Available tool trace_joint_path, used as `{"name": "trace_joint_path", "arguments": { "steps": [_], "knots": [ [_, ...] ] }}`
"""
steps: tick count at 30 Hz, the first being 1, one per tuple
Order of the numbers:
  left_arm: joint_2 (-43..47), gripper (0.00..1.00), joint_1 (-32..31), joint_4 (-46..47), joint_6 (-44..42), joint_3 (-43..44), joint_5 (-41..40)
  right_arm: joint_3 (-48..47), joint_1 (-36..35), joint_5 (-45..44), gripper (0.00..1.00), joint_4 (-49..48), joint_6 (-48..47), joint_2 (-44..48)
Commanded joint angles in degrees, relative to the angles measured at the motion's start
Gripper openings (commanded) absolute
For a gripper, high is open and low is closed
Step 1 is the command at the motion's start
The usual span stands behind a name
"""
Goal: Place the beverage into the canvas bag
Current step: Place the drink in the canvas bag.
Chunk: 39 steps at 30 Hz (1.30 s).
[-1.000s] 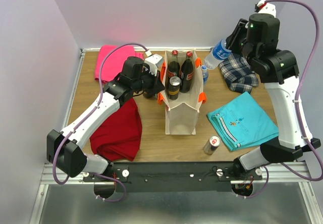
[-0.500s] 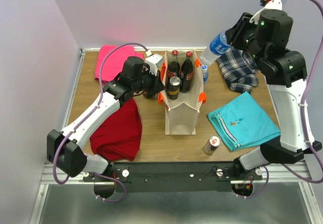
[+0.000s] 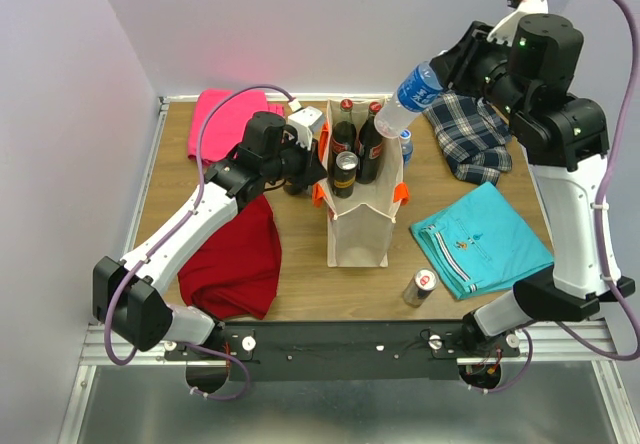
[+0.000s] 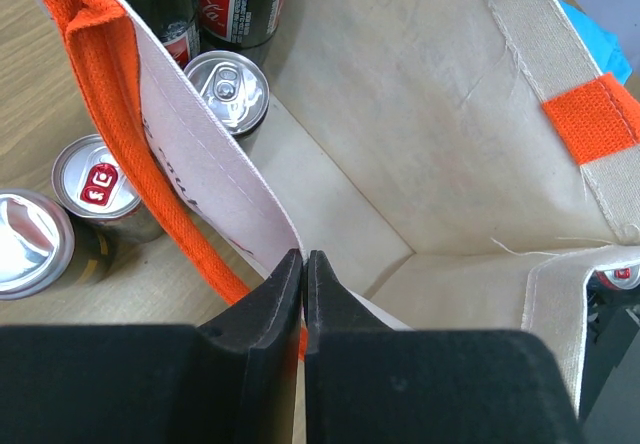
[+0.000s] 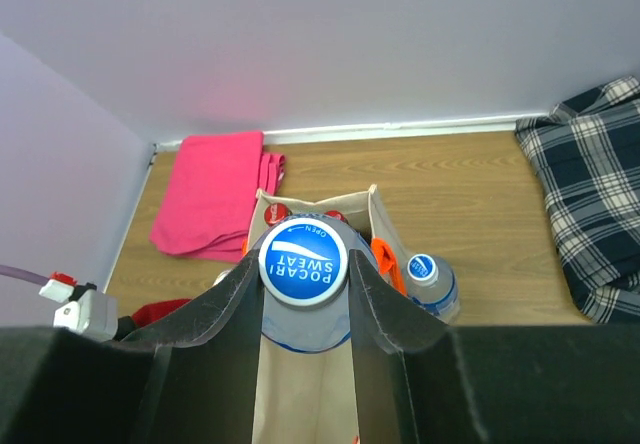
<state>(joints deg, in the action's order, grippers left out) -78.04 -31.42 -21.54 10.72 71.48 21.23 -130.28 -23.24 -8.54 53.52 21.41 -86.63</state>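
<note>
- Four cloths lie on the table (image 3: 300, 304): pink cloth (image 3: 220, 114) far left, red cloth (image 3: 238, 254) in front of it, plaid cloth (image 3: 470, 139) far right, teal cloth (image 3: 480, 239) in front of that.
- Four cans: two outer cans (image 4: 97, 177) stand just outside the bag's left wall, hidden under the left arm from above; one is in the bag; a lone can (image 3: 421, 286) stands near the front edge.
- The left gripper (image 4: 303, 256) is pinched tight on the canvas bag (image 3: 358, 229) at its left rim, beside the orange strap.
- The bag stands upright mid-table, holding two dark cola bottles (image 3: 345, 132) at the back and a silver-topped can (image 3: 345, 169) before them.
- Four bottles: those two, a blue-capped bottle (image 5: 430, 279) just beside the bag's right wall, its lower part hidden, and the Pocari Sweat bottle (image 3: 408, 96).
- The right gripper (image 5: 304, 264) clamps the Pocari Sweat bottle, tilted in the air, its lower end over the bag's far right corner; from the wrist the fingers hide most of its body.
</note>
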Motion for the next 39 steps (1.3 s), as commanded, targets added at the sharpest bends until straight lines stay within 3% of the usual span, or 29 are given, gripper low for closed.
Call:
{"name": "trace_joint_path", "arguments": {
  "steps": [1, 15, 27, 39],
  "knots": [
    [0.3, 0.14, -0.6, -0.2, -0.3, 1.0, -1.0, 1.0, 0.1, 2.5, 0.01, -6.5, 2.1, -0.3],
    [-0.2, 0.14, -0.7, -0.1, -0.3, 1.2, -1.9, 9.3, -4.8, -1.7, 0.01, -6.0, 1.9, -2.2],
    [-0.7, 0.14, -0.7, -1.6, -1.1, 3.0, -3.0, 8.8, -13.0, -14.7, 0.01, -5.4, -0.5, -6.4],
    [-1.5, 0.14, -0.7, -2.0, -1.1, 3.2, -2.5, 19.3, -14.6, -25.8, 0.01, -15.7, -3.3, -4.9]
  ]
}}
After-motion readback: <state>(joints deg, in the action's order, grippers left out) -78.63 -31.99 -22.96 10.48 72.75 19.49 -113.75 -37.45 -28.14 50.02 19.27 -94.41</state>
